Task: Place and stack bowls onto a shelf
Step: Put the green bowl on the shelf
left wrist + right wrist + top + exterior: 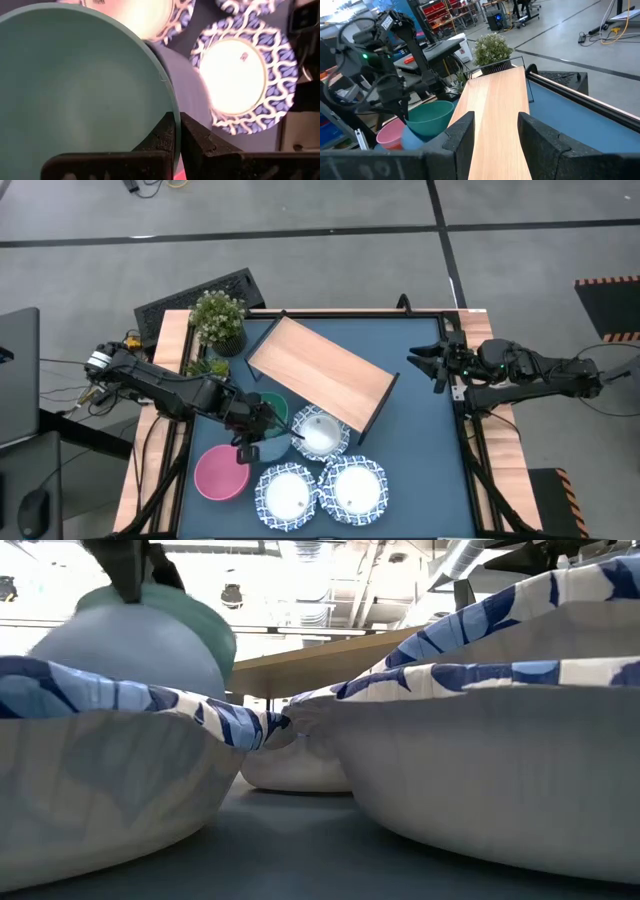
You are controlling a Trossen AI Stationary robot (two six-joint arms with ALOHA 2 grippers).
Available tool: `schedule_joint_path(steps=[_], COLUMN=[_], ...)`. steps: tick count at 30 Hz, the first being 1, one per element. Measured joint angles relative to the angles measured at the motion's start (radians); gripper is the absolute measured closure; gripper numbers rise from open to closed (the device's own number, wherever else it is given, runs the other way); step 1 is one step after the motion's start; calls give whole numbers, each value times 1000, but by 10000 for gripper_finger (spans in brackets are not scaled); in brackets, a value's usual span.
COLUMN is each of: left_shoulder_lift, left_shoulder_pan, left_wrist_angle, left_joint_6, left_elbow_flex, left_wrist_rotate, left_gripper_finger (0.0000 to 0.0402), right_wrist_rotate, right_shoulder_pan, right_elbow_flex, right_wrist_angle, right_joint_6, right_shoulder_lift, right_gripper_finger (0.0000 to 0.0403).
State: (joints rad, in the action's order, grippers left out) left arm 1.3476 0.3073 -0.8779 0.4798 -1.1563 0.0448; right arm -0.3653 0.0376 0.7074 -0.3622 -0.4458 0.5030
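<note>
The green bowl (270, 408) is off the table in my left gripper (247, 442), beside the shelf's near-left end; the low view shows the green bowl (150, 635) hanging high. The pink bowl (220, 472) sits on the table just below it. Three white bowls with blue rims (320, 432) (287, 495) (352, 488) rest on the table near the front edge. The light-wood shelf (322, 375) stands slantwise in the middle, with nothing on it. My right gripper (425, 362) waits open at the table's right side, pointing at the shelf (495, 95). My left gripper (177, 130) pinches the green bowl's rim (172, 117), one finger inside the bowl and one outside. The fingers (130, 570) come down from above. The bowl hangs below them, lifted clear of the table and somewhat tilted.
Two small potted plants (218, 318) (205, 367) stand at the shelf's far-left end, with a large black box behind them, off the table. The white bowls crowd the near middle. Bare blue tabletop (420, 440) lies to the right of the shelf.
</note>
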Motion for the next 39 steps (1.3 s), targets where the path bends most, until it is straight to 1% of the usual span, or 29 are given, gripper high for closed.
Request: schedule_joint_path(steps=[8,11,15,22,25,28,30,33,35,39], left_shoulder_lift=[-1,-1,-1,0,0,-1,-1,-1,-2,14], left_shoulder_pan=[0,0,0,-1,-4,-21,-42,-88,-131,-229], left_wrist_angle=[-90,-115,-126,-128,-128,-124,-126,-119,-105,-107], left_joint_6=[6,2,-4,-4,-32,-77,-142,-251,-315,-451], left_elbow_flex=[-119,-165,-209,-295,-346,-401,-432,-465,-469,-469], left_wrist_rotate=[-5,-30,-79,-69,-119,-221,-282,-347,-378,-385], left_gripper_finger=[402,401,401,401,401,401,401,401,401,401], right_wrist_rotate=[0,0,0,0,0,0,0,-1,-1,-1], right_shoulder_pan=[-1,-1,-1,-1,-1,-1,-1,-1,-1,-1], right_elbow_flex=[0,0,0,0,0,0,0,0,0,0], right_wrist_angle=[0,0,0,0,0,0,0,0,0,0], right_joint_6=[0,0,0,0,0,0,0,0,0,0], right_shoulder_lift=[0,0,0,0,0,0,0,0,0,0], right_gripper_finger=[226,226,226,226,226,226,226,226,226,226])
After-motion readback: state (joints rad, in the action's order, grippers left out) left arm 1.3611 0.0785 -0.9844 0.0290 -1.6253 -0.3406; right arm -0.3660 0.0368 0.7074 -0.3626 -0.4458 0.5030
